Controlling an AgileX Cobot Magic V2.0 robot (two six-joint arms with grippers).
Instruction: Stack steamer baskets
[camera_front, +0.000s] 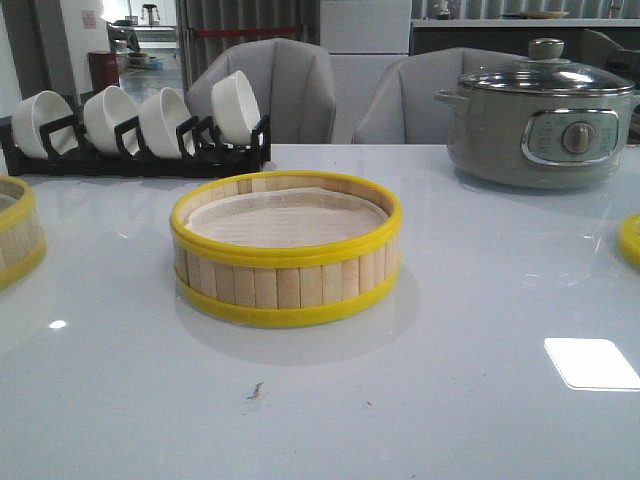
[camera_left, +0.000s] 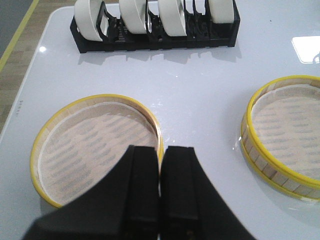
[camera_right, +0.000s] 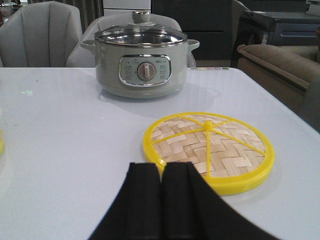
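Note:
One steamer basket (camera_front: 286, 285), pale bamboo slats with yellow rims and a white liner, stands in the middle of the table; it also shows in the left wrist view (camera_left: 287, 127). A second steamer basket (camera_left: 90, 145) stands at the far left, cut off by the edge of the front view (camera_front: 15, 240). My left gripper (camera_left: 161, 150) is shut and empty, and in its wrist view its tips cover that basket's rim on the side toward the middle basket. My right gripper (camera_right: 161, 167) is shut and empty, close beside the woven lid. Neither gripper shows in the front view.
A woven bamboo lid (camera_right: 210, 147) with a yellow rim lies flat at the right; its edge shows in the front view (camera_front: 630, 238). A grey electric pot (camera_front: 540, 120) with a glass lid stands at the back right. A black rack of white bowls (camera_front: 135, 130) stands at the back left.

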